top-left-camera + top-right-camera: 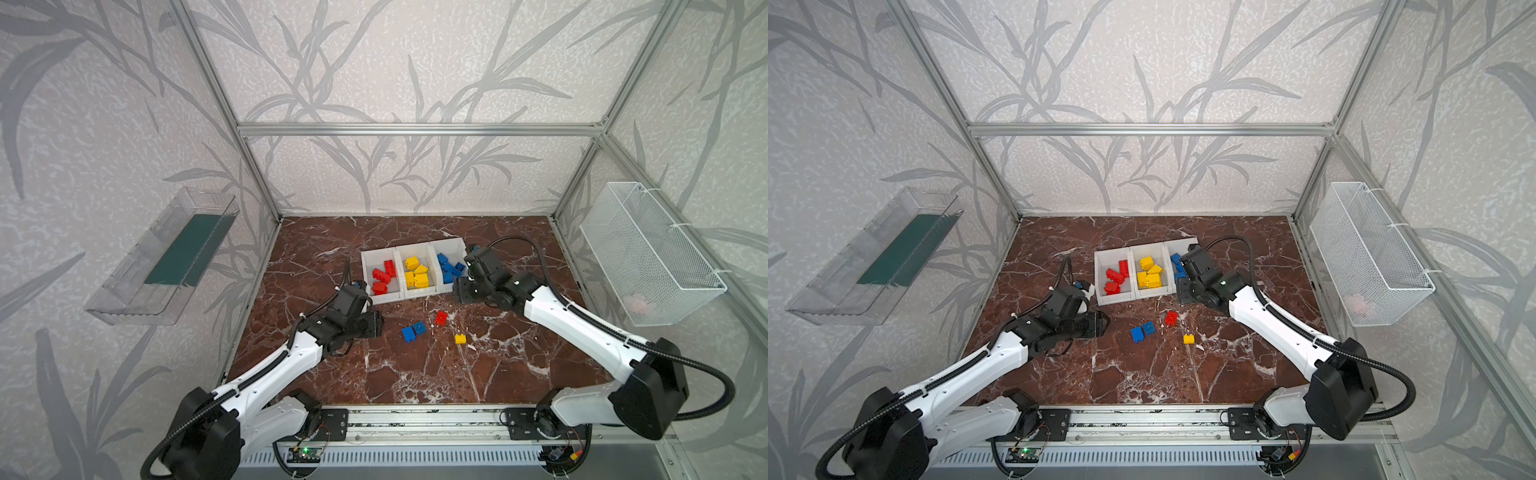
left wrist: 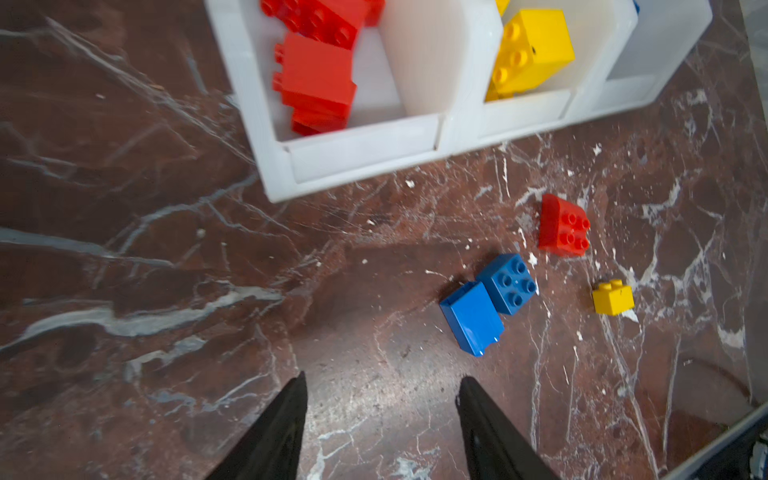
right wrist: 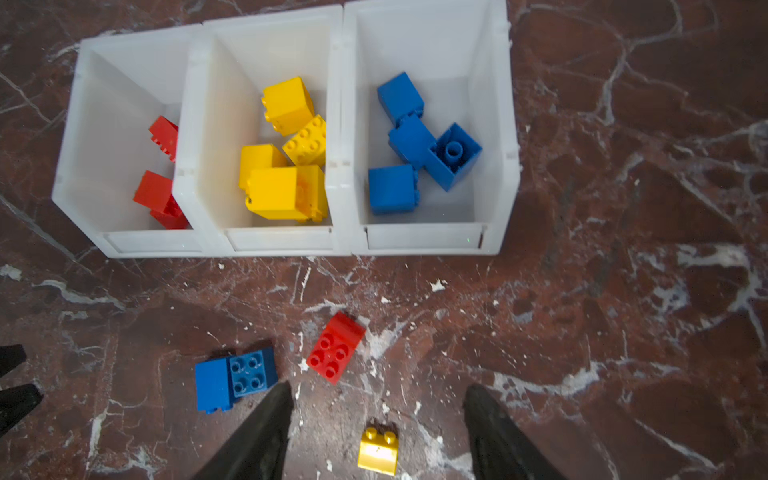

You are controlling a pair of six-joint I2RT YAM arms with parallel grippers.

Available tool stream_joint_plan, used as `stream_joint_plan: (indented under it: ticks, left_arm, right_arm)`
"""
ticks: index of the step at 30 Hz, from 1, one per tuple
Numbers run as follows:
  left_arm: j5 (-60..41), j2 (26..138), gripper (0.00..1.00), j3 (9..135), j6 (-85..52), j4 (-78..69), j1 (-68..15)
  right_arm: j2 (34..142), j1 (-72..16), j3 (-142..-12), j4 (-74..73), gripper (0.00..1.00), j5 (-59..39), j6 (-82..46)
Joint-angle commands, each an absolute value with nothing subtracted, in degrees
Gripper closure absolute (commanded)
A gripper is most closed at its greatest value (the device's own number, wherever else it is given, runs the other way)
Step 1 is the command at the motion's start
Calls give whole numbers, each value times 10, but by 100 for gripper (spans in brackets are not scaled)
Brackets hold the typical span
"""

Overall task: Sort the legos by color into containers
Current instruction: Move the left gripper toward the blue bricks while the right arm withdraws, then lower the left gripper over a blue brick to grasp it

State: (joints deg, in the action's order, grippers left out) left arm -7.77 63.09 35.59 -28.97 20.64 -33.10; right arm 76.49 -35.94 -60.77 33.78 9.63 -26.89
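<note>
The containers (image 1: 386, 298) (image 3: 282, 243) (image 2: 361, 153) are three joined white bins. In both top views the left one holds red legos (image 1: 383, 276), the middle one yellow (image 1: 415, 272), the right one blue (image 1: 449, 268). Loose on the table in front lie two touching blue bricks (image 1: 409, 333) (image 1: 419, 328), a red brick (image 1: 441, 318) and a small yellow brick (image 1: 460, 338). My right gripper (image 3: 376, 390) hangs open above the table; the yellow brick (image 3: 379, 451) shows between its fingers. My left gripper (image 2: 382, 382) is open and empty, left of the blue bricks (image 2: 473, 318).
A clear tray with a green liner (image 1: 166, 266) hangs on the left wall. A white wire basket (image 1: 648, 253) hangs on the right wall. Aluminium frame posts edge the brown marble tabletop (image 1: 415, 374). The right arm's wrist (image 1: 478, 270) covers part of the blue bin.
</note>
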Motion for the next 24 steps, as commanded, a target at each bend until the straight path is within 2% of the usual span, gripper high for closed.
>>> stream_joint_plan:
  ticks: [1, 12, 24]
  left_arm:
    - [-91, 663, 39, 381, -288, 201, -361]
    - [-103, 776, 39, 401, -333, 185, -429]
    - [-109, 875, 36, 458, -356, 181, -432]
  right_arm:
    - [724, -357, -566, 343, 33, 116, -303]
    - [578, -357, -427, 346, 33, 120, -360]
    - [521, -357, -397, 363, 33, 134, -388]
